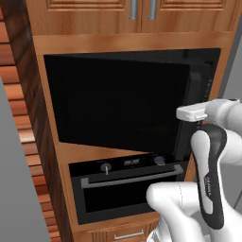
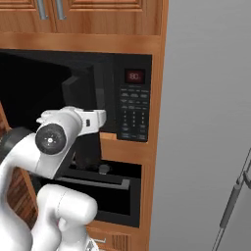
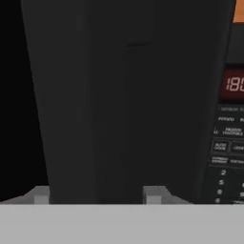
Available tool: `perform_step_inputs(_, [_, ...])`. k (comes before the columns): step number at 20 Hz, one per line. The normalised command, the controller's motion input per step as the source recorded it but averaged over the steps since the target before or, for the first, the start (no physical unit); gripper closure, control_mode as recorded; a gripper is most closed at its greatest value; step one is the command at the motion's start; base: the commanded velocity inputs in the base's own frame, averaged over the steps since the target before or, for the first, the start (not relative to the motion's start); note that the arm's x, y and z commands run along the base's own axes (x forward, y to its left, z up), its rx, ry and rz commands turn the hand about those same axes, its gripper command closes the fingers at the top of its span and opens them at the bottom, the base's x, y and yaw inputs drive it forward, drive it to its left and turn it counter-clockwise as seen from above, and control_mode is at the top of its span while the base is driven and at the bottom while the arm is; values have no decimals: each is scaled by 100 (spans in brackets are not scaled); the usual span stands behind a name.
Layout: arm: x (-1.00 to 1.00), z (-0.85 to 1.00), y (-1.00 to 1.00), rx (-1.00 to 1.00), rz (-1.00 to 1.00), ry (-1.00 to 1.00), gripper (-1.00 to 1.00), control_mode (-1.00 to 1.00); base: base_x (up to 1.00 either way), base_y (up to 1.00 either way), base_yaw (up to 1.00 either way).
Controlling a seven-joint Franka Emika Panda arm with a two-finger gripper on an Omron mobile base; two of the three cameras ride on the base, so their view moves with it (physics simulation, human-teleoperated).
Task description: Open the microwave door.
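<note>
Microwave door ajar in wood cabinet wall, grey wall right.

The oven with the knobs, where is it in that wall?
The oven sits in the wooden column directly below the microwave door, which stands partly swung open, and above a wooden drawer.

one microwave door, one oven door, two cabinet doors.

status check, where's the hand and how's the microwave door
Gripper open, fingers either side of the door's free edge. Microwave door swung partly out. Nothing in the way.
</note>
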Motion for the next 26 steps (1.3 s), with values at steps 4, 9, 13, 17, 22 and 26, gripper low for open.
perform_step_inputs(4, [-100,32,-67,11,0,-22,-100,-100,0,0,0])
perform_step_inputs(9, [-100,49,-82,14,0,-20,-100,-100,0,0,0])
perform_step_inputs(13, [-79,42,-48,7,0,-20,-100,-100,0,0,0])
perform_step_inputs(17, [-58,30,-66,11,0,-18,-100,-100,0,0,0])
perform_step_inputs(22, [52,-3,-53,14,17,2,-100,-100,0,0,0])
perform_step_inputs(26, [62,-12,-30,38,8,25,-100,-100,0,0,0])
